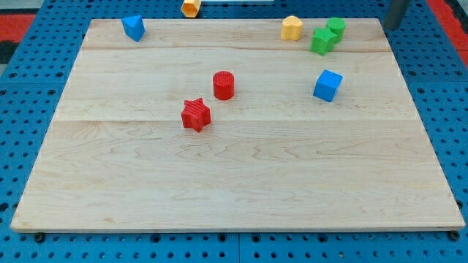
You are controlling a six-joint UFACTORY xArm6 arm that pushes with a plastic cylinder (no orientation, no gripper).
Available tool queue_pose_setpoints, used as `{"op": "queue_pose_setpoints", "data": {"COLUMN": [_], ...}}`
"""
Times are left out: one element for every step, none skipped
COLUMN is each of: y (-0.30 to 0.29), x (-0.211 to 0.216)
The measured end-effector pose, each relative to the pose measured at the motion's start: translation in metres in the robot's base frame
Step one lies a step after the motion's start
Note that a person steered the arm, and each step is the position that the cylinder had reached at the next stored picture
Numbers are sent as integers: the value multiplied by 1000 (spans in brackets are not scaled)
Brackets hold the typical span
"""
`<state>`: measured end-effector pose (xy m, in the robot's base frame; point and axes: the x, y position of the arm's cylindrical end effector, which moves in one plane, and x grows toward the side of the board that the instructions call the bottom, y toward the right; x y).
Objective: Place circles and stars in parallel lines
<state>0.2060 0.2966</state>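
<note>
A red circle block stands near the middle of the wooden board. A red star lies just below and to the left of it, a small gap apart. A green star and a green circle touch each other near the board's top right. My dark rod comes in at the view's top right corner, and my tip sits by the board's top right corner. It is to the right of the green blocks and far from the red ones.
A yellow block sits left of the green pair at the top edge. A blue cube lies right of centre. A blue block is at the top left. An orange block lies beyond the board's top edge.
</note>
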Motion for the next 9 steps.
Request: {"op": "queue_pose_setpoints", "data": {"y": [-31, -74, -96, -115, -150, -114, -87, -65, -96], "x": [-4, -3, 32, 69, 81, 60, 36, 32, 10]}}
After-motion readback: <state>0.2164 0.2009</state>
